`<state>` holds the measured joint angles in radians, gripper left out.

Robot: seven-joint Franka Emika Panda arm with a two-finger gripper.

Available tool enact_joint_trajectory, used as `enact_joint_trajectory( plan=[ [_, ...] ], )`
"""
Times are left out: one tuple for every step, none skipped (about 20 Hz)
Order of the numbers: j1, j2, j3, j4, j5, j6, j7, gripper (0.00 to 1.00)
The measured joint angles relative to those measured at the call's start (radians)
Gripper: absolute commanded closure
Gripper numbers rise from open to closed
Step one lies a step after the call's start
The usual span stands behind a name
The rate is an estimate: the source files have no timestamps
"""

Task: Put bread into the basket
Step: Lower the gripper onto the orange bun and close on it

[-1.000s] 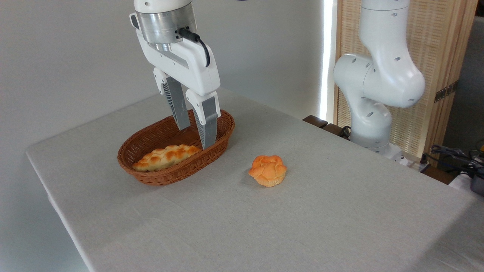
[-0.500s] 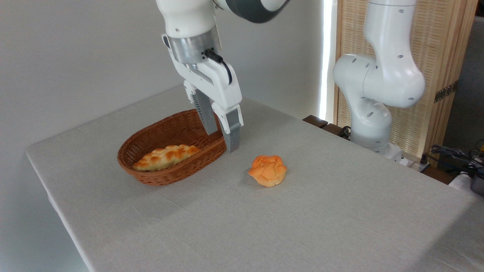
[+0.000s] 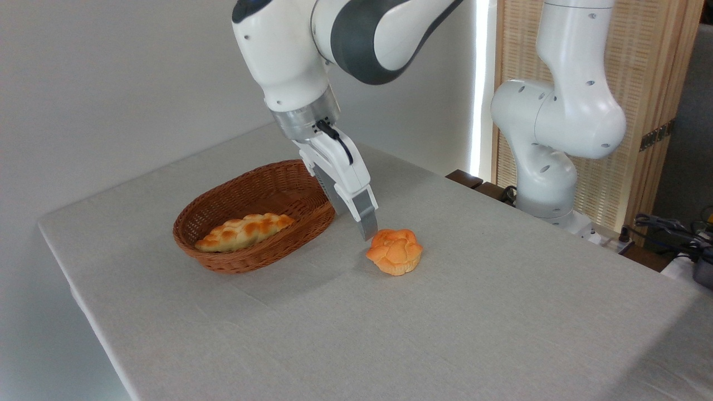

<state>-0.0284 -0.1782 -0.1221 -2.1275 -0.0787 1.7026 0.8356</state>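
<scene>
Grey cloth: covers the surface [image 3: 390, 334], pale, woven, bare across its near half.
Room: plain white wall behind on the left; a bright vertical strip of light; a slatted wooden screen [image 3: 635, 111] at right; dark cables [image 3: 668, 228] at the far right edge.
Arm: one white robot arm [image 3: 557, 122], its base off the surface's far right edge, reaching over from above.
Count: one basket, one loaf, one bun, one gripper.
Basket [image 3: 223, 259]: oval brown wicker, shallow, on the left part of the surface.
Loaf [image 3: 243, 231]: long, golden-brown, braided, lying inside the basket along its near wall.
Bread [image 3: 394, 252]: small round orange knotted bun, lumpy rosette top, paler base; sits on the cloth to the right of the basket, apart from it, outside it.
Gripper [image 3: 362, 223]: tilted, tips pointing down and right, between basket and bun, just beside the bun's upper left edge; holds nothing; the fingers are parted, but from this angle I cannot tell how far.
</scene>
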Motion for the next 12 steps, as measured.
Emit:
enact_joint_trajectory(
  plan=[
    [0.001, 0.003, 0.0, -0.006, 0.002, 0.001, 0.009, 0.0],
    [0.001, 0.007, 0.0, -0.011, 0.005, 0.002, 0.015, 0.0],
    [0.001, 0.01, 0.0, -0.015, 0.012, 0.006, 0.02, 0.0],
    [0.002, 0.011, 0.0, -0.023, 0.021, 0.021, 0.022, 0.0],
    [0.002, 0.008, 0.0, -0.038, 0.027, 0.049, 0.022, 0.0],
    [0.002, 0.003, 0.0, -0.058, 0.03, 0.082, 0.022, 0.0],
    [0.002, -0.006, 0.0, -0.082, 0.032, 0.109, 0.022, 0.0],
    [0.001, -0.017, 0.0, -0.105, 0.032, 0.131, 0.023, 0.0],
    [0.001, -0.03, 0.0, -0.125, 0.032, 0.147, 0.026, 0.0],
    [0.001, -0.045, 0.001, -0.142, 0.032, 0.159, 0.033, 0.0],
    [0.002, -0.061, 0.002, -0.16, 0.032, 0.17, 0.043, 0.0],
    [0.002, -0.078, 0.004, -0.179, 0.032, 0.178, 0.053, 0.0]
  ],
)
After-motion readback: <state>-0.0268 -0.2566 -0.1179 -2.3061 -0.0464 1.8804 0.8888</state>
